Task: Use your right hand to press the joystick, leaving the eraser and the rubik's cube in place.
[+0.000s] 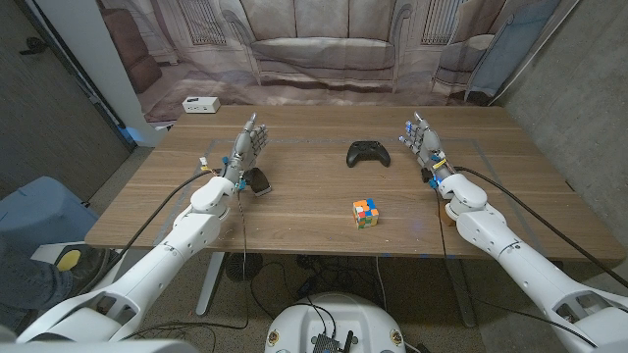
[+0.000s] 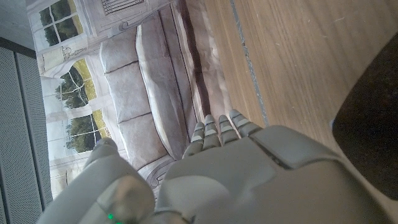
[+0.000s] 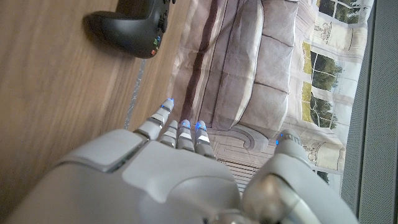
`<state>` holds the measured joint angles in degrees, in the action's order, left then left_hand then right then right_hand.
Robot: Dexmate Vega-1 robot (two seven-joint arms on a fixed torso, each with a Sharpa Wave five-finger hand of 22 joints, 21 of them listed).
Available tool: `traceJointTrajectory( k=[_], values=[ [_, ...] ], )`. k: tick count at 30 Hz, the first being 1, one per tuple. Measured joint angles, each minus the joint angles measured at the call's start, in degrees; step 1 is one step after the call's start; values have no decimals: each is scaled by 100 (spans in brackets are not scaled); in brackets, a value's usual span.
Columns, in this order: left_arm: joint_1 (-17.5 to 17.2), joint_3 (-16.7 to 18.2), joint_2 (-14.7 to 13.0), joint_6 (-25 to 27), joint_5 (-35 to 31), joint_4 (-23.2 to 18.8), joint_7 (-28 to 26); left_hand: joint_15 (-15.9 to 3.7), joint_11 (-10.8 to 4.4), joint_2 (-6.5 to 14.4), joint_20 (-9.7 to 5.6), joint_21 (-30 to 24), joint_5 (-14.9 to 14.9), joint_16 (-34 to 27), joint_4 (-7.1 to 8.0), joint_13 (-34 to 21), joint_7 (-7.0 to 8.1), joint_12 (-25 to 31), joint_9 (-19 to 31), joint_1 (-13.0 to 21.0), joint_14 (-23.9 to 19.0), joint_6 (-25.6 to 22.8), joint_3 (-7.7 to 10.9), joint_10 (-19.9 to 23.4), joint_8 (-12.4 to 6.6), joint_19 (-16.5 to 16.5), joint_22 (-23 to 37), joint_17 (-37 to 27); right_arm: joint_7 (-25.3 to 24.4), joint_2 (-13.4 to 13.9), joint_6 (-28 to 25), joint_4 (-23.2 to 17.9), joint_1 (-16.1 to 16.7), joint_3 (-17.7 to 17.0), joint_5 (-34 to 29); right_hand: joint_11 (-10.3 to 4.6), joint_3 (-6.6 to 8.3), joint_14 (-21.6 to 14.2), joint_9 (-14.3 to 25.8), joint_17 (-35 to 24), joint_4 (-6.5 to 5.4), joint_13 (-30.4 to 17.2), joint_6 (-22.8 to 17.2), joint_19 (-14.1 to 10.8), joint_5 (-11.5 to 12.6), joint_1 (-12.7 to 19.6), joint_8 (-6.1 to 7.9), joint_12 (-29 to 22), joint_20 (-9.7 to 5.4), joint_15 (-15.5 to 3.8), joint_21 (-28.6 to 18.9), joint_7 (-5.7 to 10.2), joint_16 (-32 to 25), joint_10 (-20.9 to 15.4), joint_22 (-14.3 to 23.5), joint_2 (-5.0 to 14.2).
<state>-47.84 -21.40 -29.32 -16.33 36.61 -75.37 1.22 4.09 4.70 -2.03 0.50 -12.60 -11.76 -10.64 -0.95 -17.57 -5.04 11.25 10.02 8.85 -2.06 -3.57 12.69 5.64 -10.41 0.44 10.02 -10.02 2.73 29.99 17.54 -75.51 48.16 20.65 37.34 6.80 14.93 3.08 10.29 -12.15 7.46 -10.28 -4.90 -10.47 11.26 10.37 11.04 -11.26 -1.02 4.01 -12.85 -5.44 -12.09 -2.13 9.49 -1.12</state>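
your right hand (image 1: 424,141) is standing on the right side of the surface (image 1: 314,211), fingers (image 3: 180,130) straight, apart and holding nothing. the game controller (image 1: 368,153) is lying just beside it toward the middle, with bare wood between them. the rubik's cube (image 1: 366,213) is sitting near the front edge, well apart from the controller. your left hand (image 1: 247,149) is standing open, holding nothing, with the dark eraser (image 1: 259,181) just beside its wrist.
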Motion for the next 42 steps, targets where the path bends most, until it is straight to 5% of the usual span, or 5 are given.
traceJointTrajectory(
  k=[12, 29, 39, 42],
  values=[
    [-184, 54, -111, -28, -3, -337, -63, 62, 0, 33, 72, 0, 0, -39, -22, 83, -28, 49, 0, 33, -124, -115, 22, 144, -45, 71, -1, 0, 55, 42, 284, -170, 86, -42, -46, 37, 0, -84, 0, 1, 0, 0, -115, -60, 0, 0, 23, -66, 0, -22, 0, -2, -21, -126, -1, 0],
    [-612, 235, -432, -160, -267, -1050, -403, 56, 41, 30, 114, 0, 0, -61, -22, 189, -38, 107, -1, 30, -272, -249, 22, 307, -90, 214, -1, 1, 265, 97, 711, -343, 191, -30, -234, 37, 0, -83, -1, 17, 0, -26, -474, -120, 0, -1, 86, -66, -1, -22, 45, 270, -21, -187, 26, 0],
    [-773, 294, -521, -160, -267, -1254, -403, 61, 10, 30, 114, 0, 0, -61, -42, 219, -59, 107, -2, 30, -328, -331, 2, 338, -90, 214, -2, 1, -55, 97, 807, -343, 191, -30, -693, -26, -1, 96, -1, 15, 0, -26, -824, 318, 0, -1, 129, -17, 82, 28, 228, 496, 51, -123, 26, 0],
    [-804, 299, -545, -220, -353, -1293, -496, 61, 10, 30, 114, 0, 0, -61, -47, 241, -69, 107, -2, 30, -328, -341, -3, 338, -89, 214, -2, 1, -203, 313, 796, -750, 359, -18, -872, -77, 0, 176, -2, 1, -1, -26, -883, 446, 0, -1, 129, -18, 114, 28, 252, 555, 69, -93, 25, 0]
  ],
)
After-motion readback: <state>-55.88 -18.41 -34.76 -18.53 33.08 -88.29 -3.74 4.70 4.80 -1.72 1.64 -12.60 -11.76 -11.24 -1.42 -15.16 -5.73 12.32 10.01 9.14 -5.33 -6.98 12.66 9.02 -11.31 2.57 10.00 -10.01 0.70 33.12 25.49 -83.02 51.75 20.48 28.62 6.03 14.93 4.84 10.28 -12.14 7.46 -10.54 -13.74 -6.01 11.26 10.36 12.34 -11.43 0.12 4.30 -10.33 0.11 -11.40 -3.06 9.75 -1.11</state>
